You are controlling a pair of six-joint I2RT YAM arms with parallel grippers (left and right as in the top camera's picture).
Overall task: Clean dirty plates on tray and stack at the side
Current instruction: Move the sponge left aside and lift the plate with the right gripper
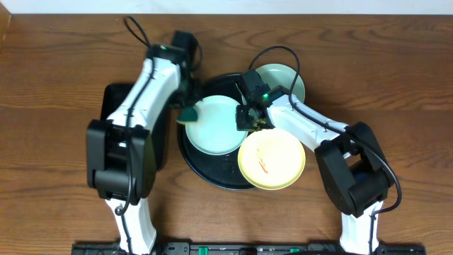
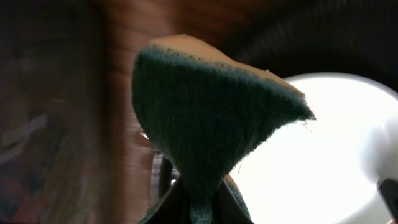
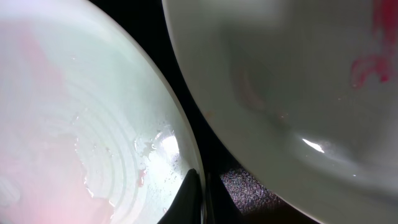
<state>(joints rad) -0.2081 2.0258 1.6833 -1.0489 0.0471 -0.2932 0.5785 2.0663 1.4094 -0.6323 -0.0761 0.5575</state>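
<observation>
The round black tray (image 1: 212, 175) sits mid-table. A pale blue-green plate (image 1: 212, 127) lies on it. My right gripper (image 1: 248, 117) is shut on that plate's right rim; the right wrist view shows the fingers (image 3: 200, 196) pinching the wet rim of the plate (image 3: 93, 112). A pale yellow plate (image 1: 272, 161) with a red smear overlaps the tray's right front rim. A second blue-green plate (image 1: 287, 79) lies at the tray's back right. My left gripper (image 1: 190, 108) is shut on a green sponge (image 2: 211, 112) at the held plate's left edge (image 2: 323, 162).
A smaller rectangular black tray (image 1: 113, 106) lies left of the round tray, under my left arm. The wooden table (image 1: 56, 71) spreads out on both sides. Cables loop above both wrists.
</observation>
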